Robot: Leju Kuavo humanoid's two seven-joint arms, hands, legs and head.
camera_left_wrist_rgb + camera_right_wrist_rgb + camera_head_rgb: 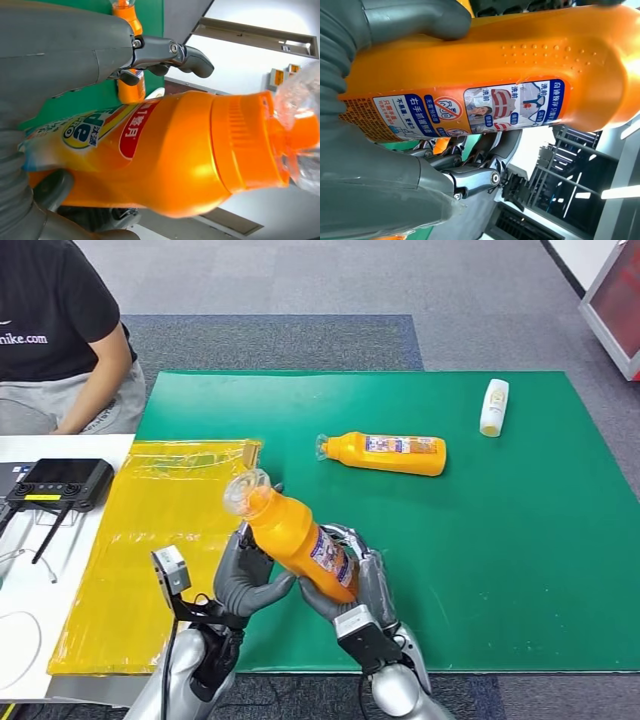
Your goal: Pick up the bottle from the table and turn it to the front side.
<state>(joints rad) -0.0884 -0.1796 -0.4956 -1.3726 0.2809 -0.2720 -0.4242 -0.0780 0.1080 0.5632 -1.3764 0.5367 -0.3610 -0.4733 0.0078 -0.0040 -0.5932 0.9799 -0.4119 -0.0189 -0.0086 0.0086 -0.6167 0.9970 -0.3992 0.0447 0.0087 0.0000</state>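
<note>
Two orange bottles are in sight. The held bottle (298,537) is lifted clear of the green mat (528,540), tilted with its clear cap end toward 10 o'clock and its base toward 4 o'clock, near the mat's front edge. The second orange bottle (389,453) lies flat on the mat at about 1 o'clock from the held one, well apart from it, its cap pointing to 9 o'clock. One small white bottle (493,407) lies farther off at 2 o'clock, near the mat's far edge.

Only the right hand grasps the held bottle. The left hand (245,580) is open beside the bottle, fingers stretched out. The right hand (355,585) clasps the base end, fingers behind the bottle. In the left wrist view the red and yellow front label (113,127) faces the camera; in the right wrist view the printed back label (471,112) faces the camera, with the thumb (418,20) pressed on the bottle's side.

One yellow plastic sheet (151,540) lies at 9 o'clock, overlapping the mat's edge. One black controller (60,483) sits beyond it on a white table (15,590). A person (60,330) sits at 10 o'clock, cut off by the frame. The small print on the labels is hard to read, and the right hand hides the bottle's base.
</note>
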